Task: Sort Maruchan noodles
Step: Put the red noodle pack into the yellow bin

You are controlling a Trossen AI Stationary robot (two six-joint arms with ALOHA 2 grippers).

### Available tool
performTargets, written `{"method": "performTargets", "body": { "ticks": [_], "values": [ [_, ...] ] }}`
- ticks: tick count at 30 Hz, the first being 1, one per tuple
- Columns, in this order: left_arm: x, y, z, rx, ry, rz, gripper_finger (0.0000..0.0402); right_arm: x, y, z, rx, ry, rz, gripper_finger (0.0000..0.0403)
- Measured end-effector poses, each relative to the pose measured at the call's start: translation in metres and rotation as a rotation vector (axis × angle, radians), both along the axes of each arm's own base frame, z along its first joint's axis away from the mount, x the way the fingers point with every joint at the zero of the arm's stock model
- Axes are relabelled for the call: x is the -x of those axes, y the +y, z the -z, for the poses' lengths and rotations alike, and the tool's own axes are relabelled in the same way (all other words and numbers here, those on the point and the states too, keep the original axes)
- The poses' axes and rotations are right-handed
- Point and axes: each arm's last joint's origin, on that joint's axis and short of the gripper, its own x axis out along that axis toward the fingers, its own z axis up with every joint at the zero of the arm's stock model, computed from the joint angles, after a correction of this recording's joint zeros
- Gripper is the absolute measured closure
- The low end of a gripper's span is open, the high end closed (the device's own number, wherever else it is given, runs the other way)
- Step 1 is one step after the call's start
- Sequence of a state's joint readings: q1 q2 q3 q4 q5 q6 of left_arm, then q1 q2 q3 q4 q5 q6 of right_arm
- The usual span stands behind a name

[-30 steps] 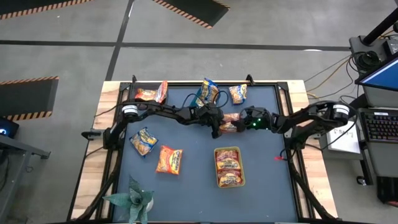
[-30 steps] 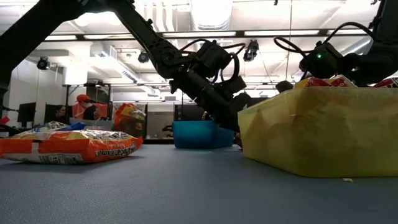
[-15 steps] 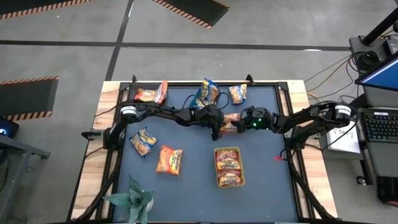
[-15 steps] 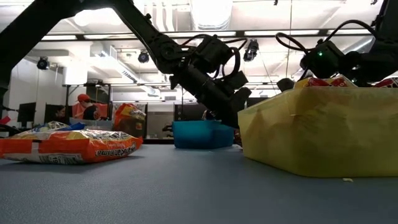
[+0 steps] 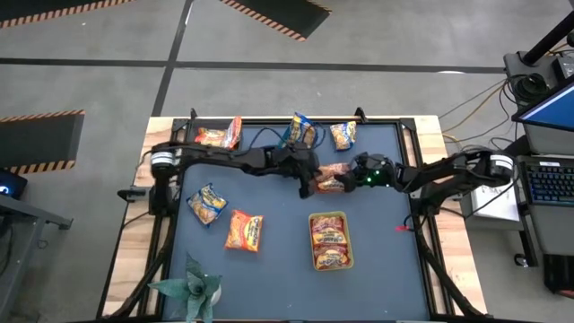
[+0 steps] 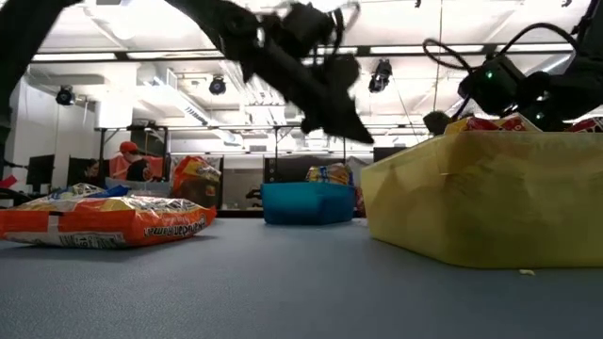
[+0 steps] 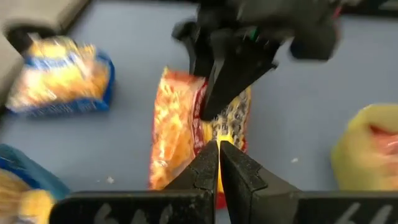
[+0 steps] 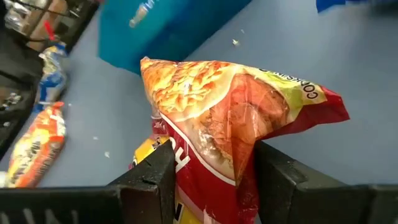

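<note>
Right pincer (image 8: 211,180) is closing on a red noodle packet (image 8: 236,124) between its fingers, mid-desk; left pincer (image 7: 217,163), shut and empty, hovers just above. Next: lift toward the yellow bin (image 5: 330,240)

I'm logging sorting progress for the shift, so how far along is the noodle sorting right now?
Done: red packets already lie in the yellow-green bin.
In hand: the right gripper has its fingers on either side of a red packet mid-table; the left gripper is shut, empty, just above it.
Left: loose packets near the far edge and left side.
</note>
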State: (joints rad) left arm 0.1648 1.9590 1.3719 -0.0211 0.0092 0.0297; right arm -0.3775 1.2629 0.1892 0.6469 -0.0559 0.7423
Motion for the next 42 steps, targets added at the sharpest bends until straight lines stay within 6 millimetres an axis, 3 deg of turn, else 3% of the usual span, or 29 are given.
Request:
{"method": "performTargets", "body": {
  "ticks": [5,12,17,22,30,33,42],
  "values": [
    [0.022,-0.021,-0.042,-0.042,-0.083,0.057,0.0402,0.001,0.001,-0.017,0.037,-0.091,-0.006,0.0256],
    [0.063,-0.050,-0.068,-0.080,-0.196,0.065,0.0402,0.000,0.011,-0.041,0.112,-0.208,-0.093,0.0255],
    [0.086,-0.063,-0.068,-0.060,-0.216,0.026,0.0402,-0.012,0.029,-0.069,0.207,-0.307,-0.207,0.0255],
    [0.097,-0.067,-0.060,-0.034,-0.207,0.007,0.0402,-0.023,0.060,-0.087,0.349,-0.341,-0.281,0.0255],
    [0.100,-0.073,-0.059,-0.017,-0.213,0.020,0.0402,-0.024,0.112,-0.088,0.558,-0.195,-0.240,0.0258],
    [0.101,-0.074,-0.061,-0.018,-0.220,0.022,0.0402,-0.024,0.122,-0.088,0.477,-0.150,-0.222,0.0259],
    [0.101,-0.074,-0.063,-0.020,-0.230,0.023,0.0402,-0.033,0.136,-0.105,-0.066,0.033,-0.092,0.0259]
  ]
}}
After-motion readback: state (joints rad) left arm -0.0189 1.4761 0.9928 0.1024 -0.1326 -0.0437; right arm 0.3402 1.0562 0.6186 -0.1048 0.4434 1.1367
